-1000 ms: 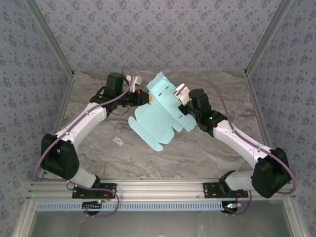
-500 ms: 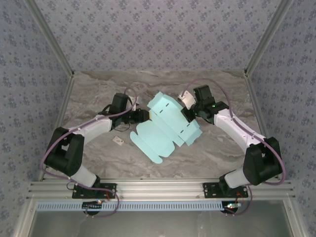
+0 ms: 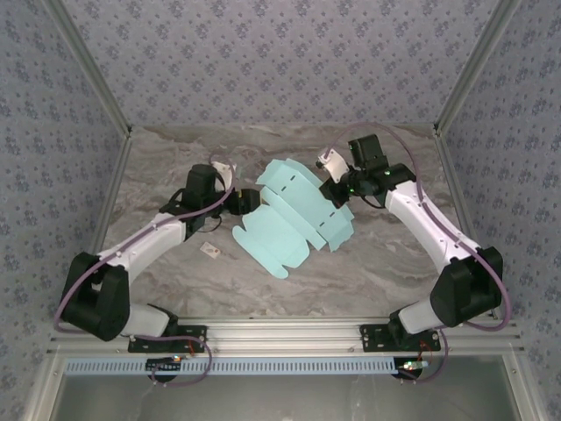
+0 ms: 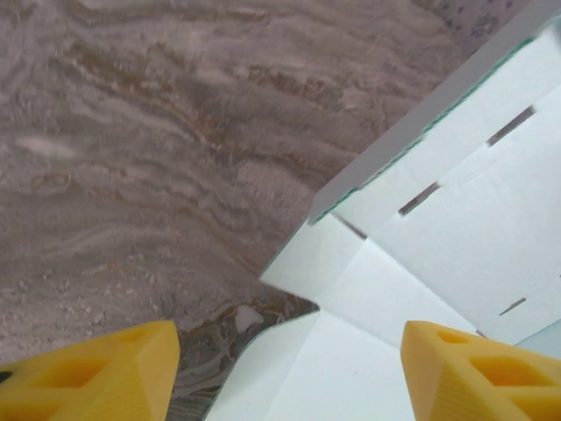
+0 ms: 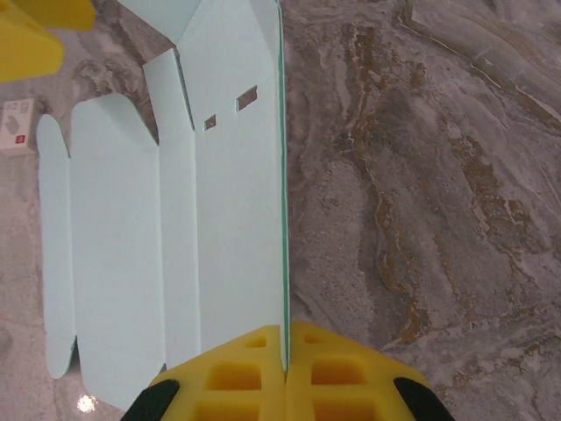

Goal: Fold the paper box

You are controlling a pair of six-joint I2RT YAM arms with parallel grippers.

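Observation:
The paper box point(image 3: 294, 215) is a pale turquoise die-cut sheet with flaps and slots, unfolded in the middle of the table. Its far right part is lifted and its near flaps rest on the table. My right gripper point(image 3: 334, 182) is shut on the sheet's right edge. In the right wrist view the paper box point(image 5: 219, 219) runs edge-on into my shut right gripper point(image 5: 285, 368). My left gripper point(image 3: 248, 200) stands open at the sheet's left side. In the left wrist view a corner of the paper box point(image 4: 421, 263) reaches between the spread fingers of the left gripper point(image 4: 289, 377), untouched.
A tiny white box point(image 3: 210, 250) lies on the marbled table point(image 3: 377, 263) to the near left of the sheet, and the tiny box lies beside the sheet's flaps. Patterned walls close in the table at the back and sides.
My left gripper has opened and let go of the sheet's left edge, drawing back a little to the left. The right gripper has carried its edge down a little, and the sheet lies lower.

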